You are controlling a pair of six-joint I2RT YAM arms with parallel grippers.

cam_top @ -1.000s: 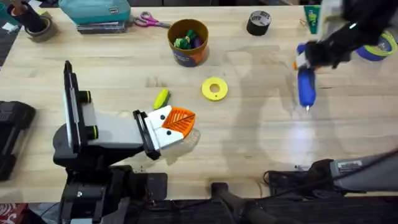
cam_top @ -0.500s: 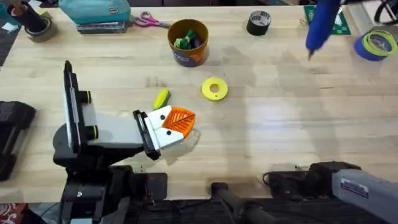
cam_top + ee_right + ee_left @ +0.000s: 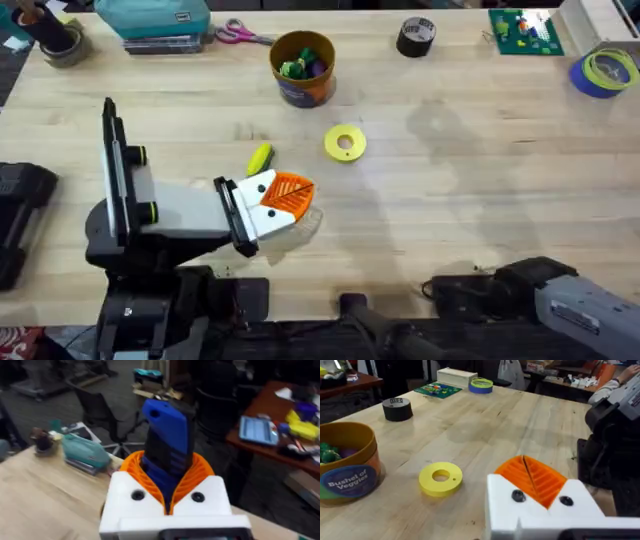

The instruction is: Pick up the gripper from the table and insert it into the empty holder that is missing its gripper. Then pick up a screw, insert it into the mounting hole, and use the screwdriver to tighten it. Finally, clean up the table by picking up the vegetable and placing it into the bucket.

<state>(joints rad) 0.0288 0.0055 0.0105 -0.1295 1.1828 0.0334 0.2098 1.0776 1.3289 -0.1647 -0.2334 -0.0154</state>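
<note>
Both orange pads of right gripper [image 3: 169, 491] clamp the screwdriver [image 3: 166, 450]; left gripper [image 3: 283, 203] pads pressed together w/ nothing between, vegetable [image 3: 259, 157] just beside.

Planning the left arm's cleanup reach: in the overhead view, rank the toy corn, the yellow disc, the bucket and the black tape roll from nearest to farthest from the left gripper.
From the left gripper:
1. Toy corn, just beside the fingers, slightly left.
2. Yellow disc, beyond and to the right.
3. Bucket, farther back, near the table's far edge.
4. Black tape roll, far back right.
</note>
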